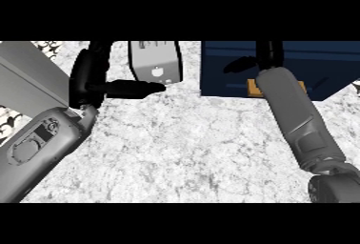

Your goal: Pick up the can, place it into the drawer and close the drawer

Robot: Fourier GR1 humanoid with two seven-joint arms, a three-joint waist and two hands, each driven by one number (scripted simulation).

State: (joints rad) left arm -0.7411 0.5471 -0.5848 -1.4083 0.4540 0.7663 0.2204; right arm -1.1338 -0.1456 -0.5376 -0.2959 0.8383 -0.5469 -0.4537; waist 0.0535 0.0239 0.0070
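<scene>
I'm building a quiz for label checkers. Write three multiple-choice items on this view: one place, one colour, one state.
1. The can is: A in the drawer; B between the left robot hand and the drawer; C at the lower edge.
2. The drawer is: A red; B dark blue; C green.
3. The left robot hand is: A wrapped round the can; B open beside it; C in the drawer.
Key: B, the can shows left of the drawer; B, its walls are dark blue; B, fingers straight, can ungripped.
</scene>
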